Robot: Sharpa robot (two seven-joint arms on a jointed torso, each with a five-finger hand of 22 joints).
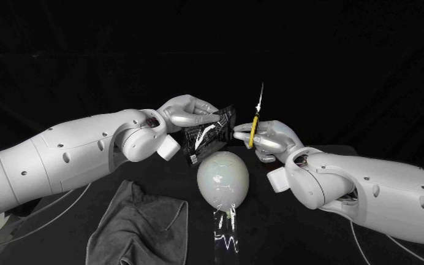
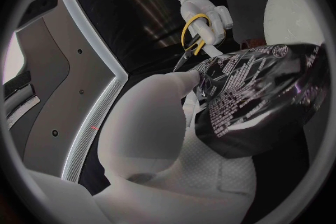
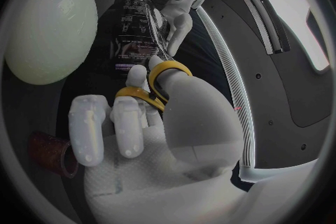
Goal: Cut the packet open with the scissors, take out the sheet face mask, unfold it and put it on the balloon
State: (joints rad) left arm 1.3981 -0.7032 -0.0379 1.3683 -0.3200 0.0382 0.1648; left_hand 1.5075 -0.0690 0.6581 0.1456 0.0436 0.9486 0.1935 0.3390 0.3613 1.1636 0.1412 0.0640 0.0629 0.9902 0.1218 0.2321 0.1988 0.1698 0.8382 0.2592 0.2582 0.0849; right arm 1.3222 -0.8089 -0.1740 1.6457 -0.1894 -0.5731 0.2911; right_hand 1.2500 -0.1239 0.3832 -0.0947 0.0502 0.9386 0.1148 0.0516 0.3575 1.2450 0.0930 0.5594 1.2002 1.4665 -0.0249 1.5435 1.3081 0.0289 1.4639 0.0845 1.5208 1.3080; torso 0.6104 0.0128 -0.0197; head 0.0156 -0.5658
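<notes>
My left hand point(image 1: 185, 111) holds a black printed packet point(image 1: 208, 134) up above the table, pinching its top edge. The packet point(image 2: 259, 103) hangs tilted in front of the palm, and it also appears as the packet point(image 3: 136, 28). My right hand point(image 1: 269, 135) grips yellow-handled scissors point(image 1: 256, 121) with the blades pointing straight up, just right of the packet's upper corner. The scissors point(image 3: 155, 83) have their loops around my fingers point(image 3: 129, 123); in the left wrist view the scissors point(image 2: 192, 39) reach toward the packet. A pale balloon point(image 1: 222, 178) lies on the table below both hands.
A grey cloth point(image 1: 140, 225) lies crumpled at the front left of the black table. A clear plastic strip point(image 1: 226, 231) trails from the balloon toward me. A dark brownish cylinder point(image 3: 50, 152) sits near my right hand.
</notes>
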